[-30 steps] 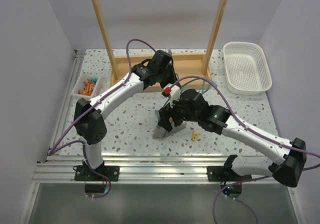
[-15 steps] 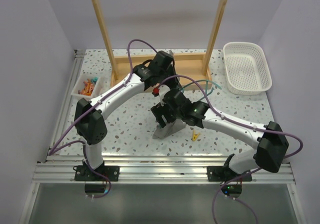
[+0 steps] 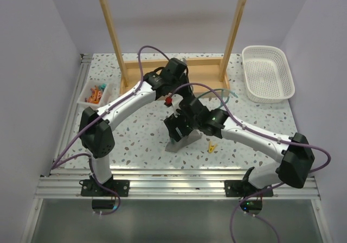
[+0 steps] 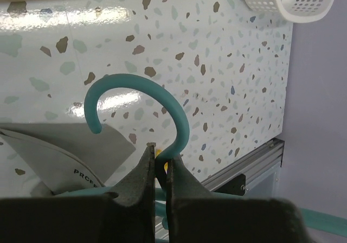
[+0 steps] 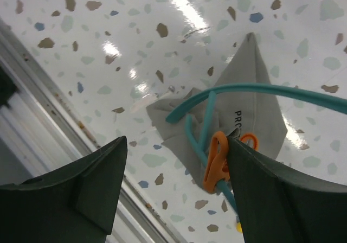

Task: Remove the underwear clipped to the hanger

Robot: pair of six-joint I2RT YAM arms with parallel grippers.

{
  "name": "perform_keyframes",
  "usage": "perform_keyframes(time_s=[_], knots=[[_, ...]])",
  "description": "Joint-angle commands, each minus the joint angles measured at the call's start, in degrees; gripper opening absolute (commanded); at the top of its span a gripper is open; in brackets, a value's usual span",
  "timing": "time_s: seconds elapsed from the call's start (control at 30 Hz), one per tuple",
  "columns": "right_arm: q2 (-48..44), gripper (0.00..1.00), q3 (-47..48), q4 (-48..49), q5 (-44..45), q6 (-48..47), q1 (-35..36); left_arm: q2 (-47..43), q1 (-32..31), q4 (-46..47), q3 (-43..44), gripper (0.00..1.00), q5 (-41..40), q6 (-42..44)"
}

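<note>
The teal hanger (image 4: 165, 104) is held low over the table, and my left gripper (image 4: 160, 157) is shut on its neck just below the hook. The left gripper also shows in the top view (image 3: 172, 93). The grey underwear (image 5: 255, 118) hangs from the hanger's bar (image 5: 260, 91) and rests on the table (image 3: 181, 142). An orange clip (image 5: 215, 162) pins the underwear to the bar. My right gripper (image 5: 178, 141) is open over the underwear, and its right finger (image 5: 282, 194) is touching or almost touching the orange clip. It holds nothing.
A white basket (image 3: 267, 74) stands at the back right. The wooden frame's base (image 3: 200, 69) lies behind the arms. A small tray of clips (image 3: 95, 94) is at the left. A yellow clip (image 3: 211, 147) lies on the table and a red part of the right gripper's mount is near the left gripper. A metal rail (image 5: 43, 85) edges the table.
My right arm has lowered its open gripper over the underwear. The left gripper has kept its hold on the hanger and shifted only slightly.
</note>
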Motion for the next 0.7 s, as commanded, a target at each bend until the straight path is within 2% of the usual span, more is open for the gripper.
perform_keyframes(time_s=[0.0, 0.17, 0.2, 0.3, 0.4, 0.43, 0.67], knots=[[-5.6, 0.76, 0.4, -6.0, -7.6, 1.7, -0.1, -4.5, 2.2, 1.6, -1.7, 0.00, -0.6, 0.5], [-11.6, 0.75, -3.1, -7.6, -16.6, 1.9, 0.0, -5.6, 3.3, 2.4, -3.8, 0.00, -1.1, 0.6], [-12.0, 0.75, -3.3, -8.2, -21.4, 1.5, -0.2, -5.6, 3.7, 2.6, -4.0, 0.00, -0.8, 0.5], [-12.6, 0.75, -3.8, -10.4, -27.0, 1.0, -0.1, -5.5, 4.0, 3.0, -4.1, 0.00, -0.7, 0.3], [-15.6, 0.76, -4.3, -9.9, -20.8, 1.4, -0.1, -5.3, 4.0, 3.2, -3.8, 0.00, -0.5, 0.1], [-16.2, 0.78, -4.6, -9.1, -15.9, 1.8, -0.1, -5.2, 4.0, 3.2, -3.8, 0.00, -0.4, 0.0], [-11.3, 0.79, -1.3, -5.9, -9.4, -3.3, 0.0, -5.0, 4.0, 3.9, -3.8, 0.00, 1.7, 0.0]])
